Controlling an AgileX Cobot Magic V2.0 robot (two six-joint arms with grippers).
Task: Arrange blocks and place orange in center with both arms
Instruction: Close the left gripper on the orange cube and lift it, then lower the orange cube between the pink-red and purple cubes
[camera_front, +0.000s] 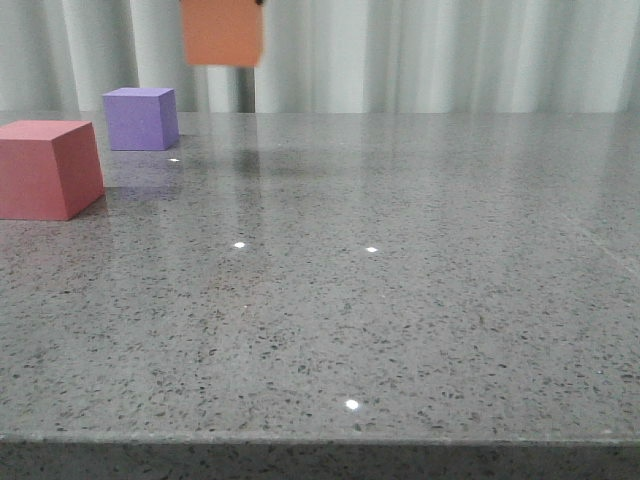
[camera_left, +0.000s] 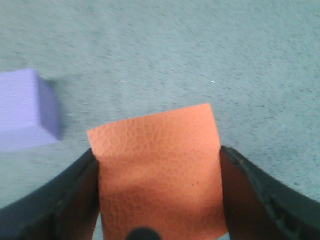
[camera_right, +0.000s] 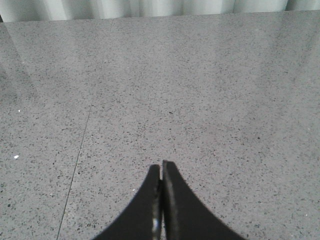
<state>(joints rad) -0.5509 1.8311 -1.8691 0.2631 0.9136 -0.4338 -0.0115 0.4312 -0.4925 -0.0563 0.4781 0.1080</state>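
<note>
Left claw (camera_left: 159, 200) around orange cube (camera_left: 159, 170), faces squared, aloft.

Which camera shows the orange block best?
The left wrist view: the orange block fills the middle, clamped between the left gripper's dark fingers. The front view catches only its lower part, in the air at the top edge. The right wrist view shows only bare table, no block.

Three cubes in all: one red-pink cube (camera_front: 45, 168), one purple cube (camera_front: 141, 118), one orange cube (camera_front: 222, 32). Two grippers: left gripper (camera_left: 159, 197), right gripper (camera_right: 161, 172). One worktop (camera_front: 420, 300).
</note>
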